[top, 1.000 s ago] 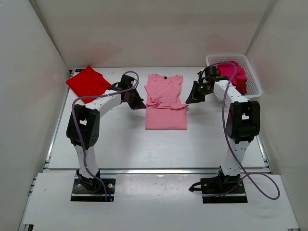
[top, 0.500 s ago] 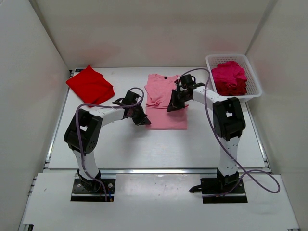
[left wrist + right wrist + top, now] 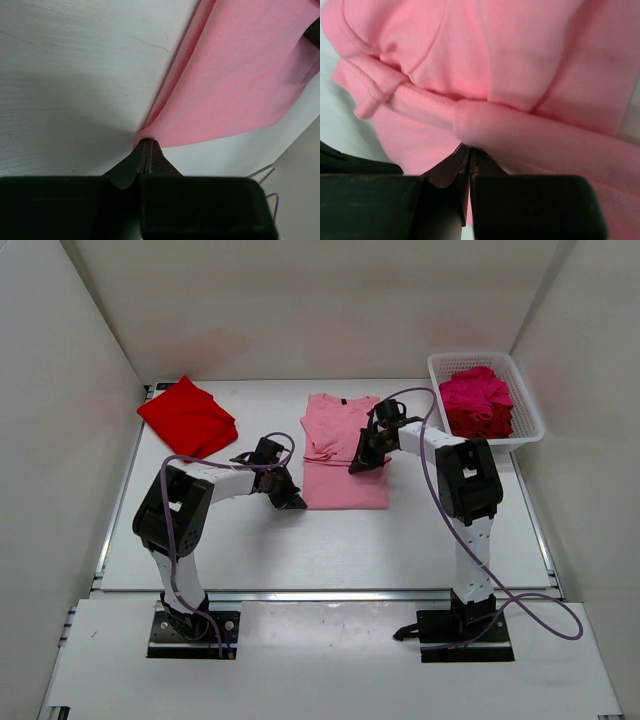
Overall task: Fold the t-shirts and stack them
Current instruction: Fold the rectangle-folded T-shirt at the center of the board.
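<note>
Top external: pink shirt (image 3: 345, 478) lies flat mid-table, long axis running near-far, collar at the far end, hem nearest the arm bases. Sleeves look already tucked in across the chest.

Left gripper (image 3: 295, 502) is at the near-left hem corner. Left wrist view shows its jaws pinched together on that corner, with the cloth fanning away ahead and to the right of the tips.

Right gripper (image 3: 357, 466) is on the right side of the shirt, about mid-length, by the tucked sleeve. Right wrist view shows its jaws clamped on a rolled fold of pink cloth, with a seam ridge just above the tips.

Key relation: the two grips aren't level. Left holds the hem end, right sits further up the long axis, so the shirt body lies far and right of the left jaws and mostly left of the right jaws. My read is that any hem-to-collar fold hangs on the left arm, since it is the one at the hem. Risk is a skewed fold if only one corner lifts.

Red shirt (image 3: 188, 417) sits folded at far left, well apart. Magenta heap (image 3: 478, 400) is in the basket (image 3: 468, 356) at far right, not yet folded
</note>
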{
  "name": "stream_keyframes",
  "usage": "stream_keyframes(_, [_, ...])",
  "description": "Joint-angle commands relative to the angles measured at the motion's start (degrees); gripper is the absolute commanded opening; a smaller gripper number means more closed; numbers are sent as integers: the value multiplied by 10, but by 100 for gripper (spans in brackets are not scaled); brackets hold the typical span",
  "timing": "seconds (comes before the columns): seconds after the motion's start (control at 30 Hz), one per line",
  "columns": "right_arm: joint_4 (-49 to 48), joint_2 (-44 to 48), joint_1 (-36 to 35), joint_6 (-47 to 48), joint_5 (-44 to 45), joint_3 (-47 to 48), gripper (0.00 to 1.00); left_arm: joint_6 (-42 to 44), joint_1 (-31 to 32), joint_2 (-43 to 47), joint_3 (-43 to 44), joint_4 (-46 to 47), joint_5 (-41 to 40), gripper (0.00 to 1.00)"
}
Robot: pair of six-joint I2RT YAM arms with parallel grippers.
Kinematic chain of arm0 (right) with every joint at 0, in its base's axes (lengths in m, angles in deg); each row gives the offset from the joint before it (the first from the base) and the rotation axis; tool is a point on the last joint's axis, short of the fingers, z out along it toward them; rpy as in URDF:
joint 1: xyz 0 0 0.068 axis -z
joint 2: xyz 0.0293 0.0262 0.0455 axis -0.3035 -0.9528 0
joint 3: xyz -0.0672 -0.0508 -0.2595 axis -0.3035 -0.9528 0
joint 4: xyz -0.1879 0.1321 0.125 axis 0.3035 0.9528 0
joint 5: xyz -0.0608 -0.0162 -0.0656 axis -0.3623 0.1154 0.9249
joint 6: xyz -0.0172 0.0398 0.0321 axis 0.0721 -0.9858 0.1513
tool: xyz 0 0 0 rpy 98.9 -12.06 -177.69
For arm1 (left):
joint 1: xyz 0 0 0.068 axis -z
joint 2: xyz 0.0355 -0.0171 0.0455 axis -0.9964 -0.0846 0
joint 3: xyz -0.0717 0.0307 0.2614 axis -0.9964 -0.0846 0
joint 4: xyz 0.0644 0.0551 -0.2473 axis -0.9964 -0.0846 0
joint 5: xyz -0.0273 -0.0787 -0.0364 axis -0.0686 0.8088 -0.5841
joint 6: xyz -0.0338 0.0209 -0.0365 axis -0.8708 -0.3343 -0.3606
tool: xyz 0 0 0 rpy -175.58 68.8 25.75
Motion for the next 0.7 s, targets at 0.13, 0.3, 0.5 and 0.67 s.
stream_keyframes(0.13, [-27, -38, 21, -6, 45, 106, 0, 31, -17, -4, -32, -33, -38, 4])
stream_keyframes(0.3, [0, -89, 40, -7, 71, 212, 0, 37, -19, 16, -51, -38, -36, 5])
stream_keyframes(0.5, [73, -72, 55, 14, 52, 316, 1, 31, -20, 54, -28, -55, -27, 7])
stream_keyframes(0.67, [113, 11, 28, 69, 20, 216, 0, 14, -18, 66, 8, -49, -4, 9])
